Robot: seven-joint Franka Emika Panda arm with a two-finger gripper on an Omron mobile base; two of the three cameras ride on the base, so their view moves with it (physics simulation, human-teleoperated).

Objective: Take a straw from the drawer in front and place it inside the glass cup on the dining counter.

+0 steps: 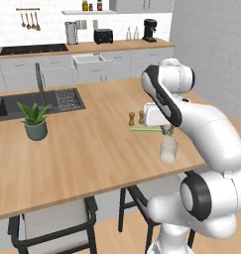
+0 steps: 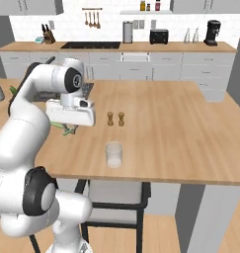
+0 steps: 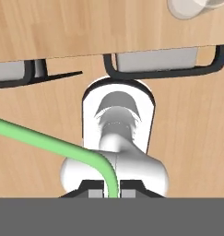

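Observation:
My gripper (image 1: 167, 131) is shut on the straw (image 1: 146, 129), a thin light green stick that juts out sideways to the left well above counter height. The glass cup (image 1: 168, 150) stands upright on the counter well below and beyond the fingers, near the front edge. From the right base view the gripper (image 2: 69, 129) hangs left of the glass cup (image 2: 113, 154), with a bit of straw (image 2: 59, 125) showing under the hand. In the hand view the straw (image 3: 53, 145) runs from the left edge to between the fingertips (image 3: 112, 192); the cup (image 3: 191, 7) is at the top right. The drawer is open in the back counter.
Two small brown shakers (image 1: 136, 118) stand well behind and below the gripper. A potted plant (image 1: 35, 120) sits beside the dark sink (image 1: 23, 105) at the left. Black stools (image 1: 57, 223) are tucked under the counter's front edge. The counter (image 2: 180, 123) stretches away to the right.

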